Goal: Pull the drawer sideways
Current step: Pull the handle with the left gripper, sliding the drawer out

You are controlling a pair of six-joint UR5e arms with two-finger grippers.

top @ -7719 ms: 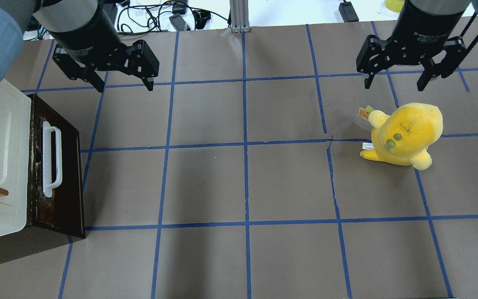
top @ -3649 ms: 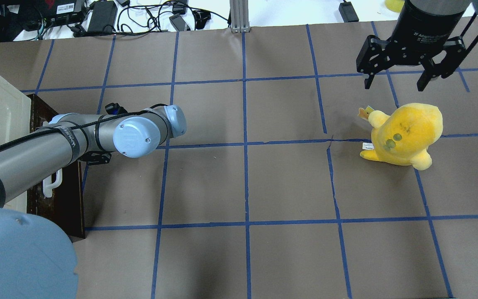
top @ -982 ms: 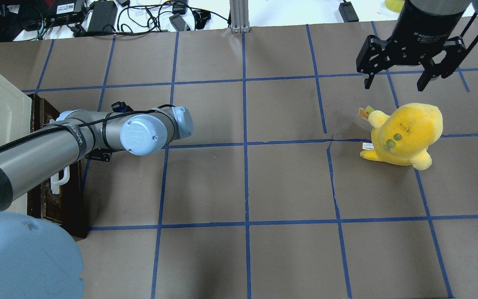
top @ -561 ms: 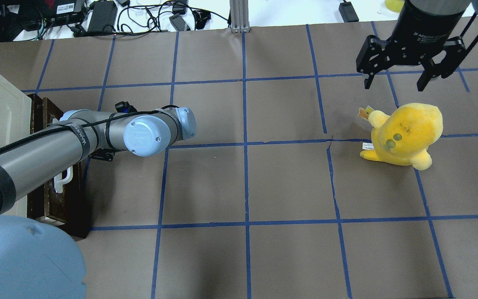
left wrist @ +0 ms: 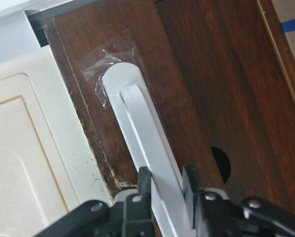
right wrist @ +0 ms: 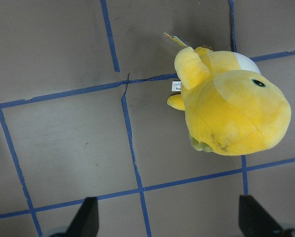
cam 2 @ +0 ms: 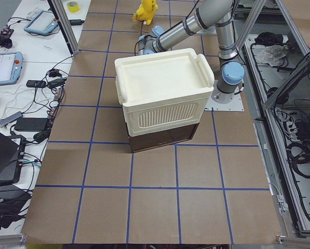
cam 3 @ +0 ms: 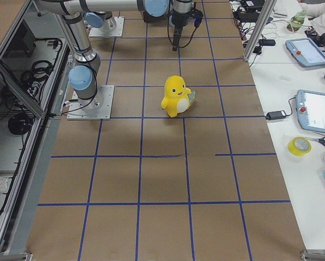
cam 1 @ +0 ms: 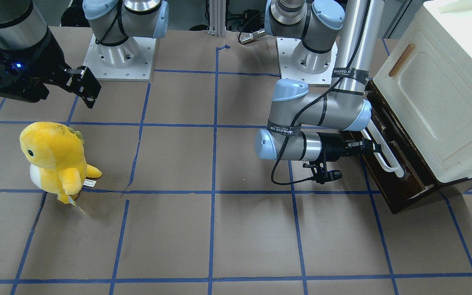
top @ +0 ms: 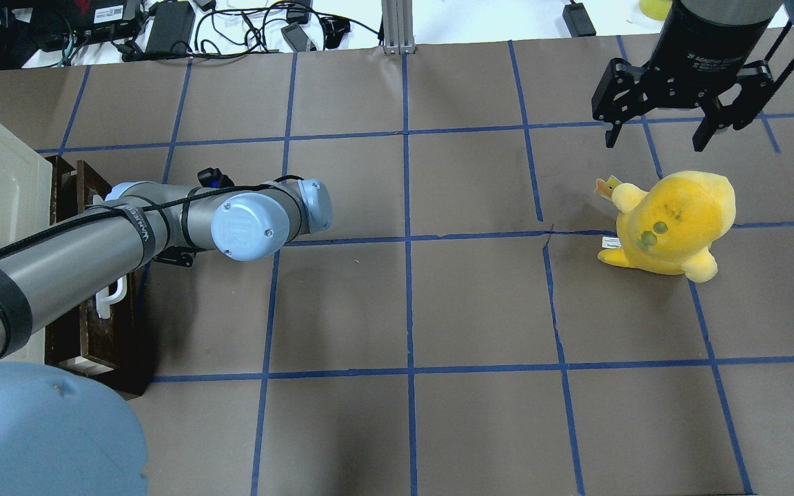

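Dark brown wood, streaked and scuffed pale along one edge, forms the drawer (left wrist: 206, 84) front in my left wrist view. Its long white bar handle (left wrist: 142, 133) runs from a round foot at 11 o'clock, under wrinkled clear film, down toward 6 o'clock. There my left gripper (left wrist: 167, 180) is clamped across it, a black finger (left wrist: 144, 180) pressed against each side. A round hole (left wrist: 219, 163) shows in the wood at 4 o'clock, and the cream cabinet door (left wrist: 28, 158) lies at 8 o'clock.

Front-facing view: the drawer sits at the 3 o'clock edge of the table (cam 1: 219, 164), beneath the cream cabinet. My left arm reaches in level to the middle of the bar.

Overhead view: the drawer lies at 9 o'clock, its front standing slightly out from the dark carcass, with a narrow gap behind it. My arm hides the grip, and only the bar's near end shows. My right gripper (top: 653, 141) hangs at 1 o'clock, spread wide and holding nothing, just at 12 o'clock of a yellow plush toy (top: 673, 220).

Right wrist view: the plush toy lies at 2 o'clock, clear of both fingertips.
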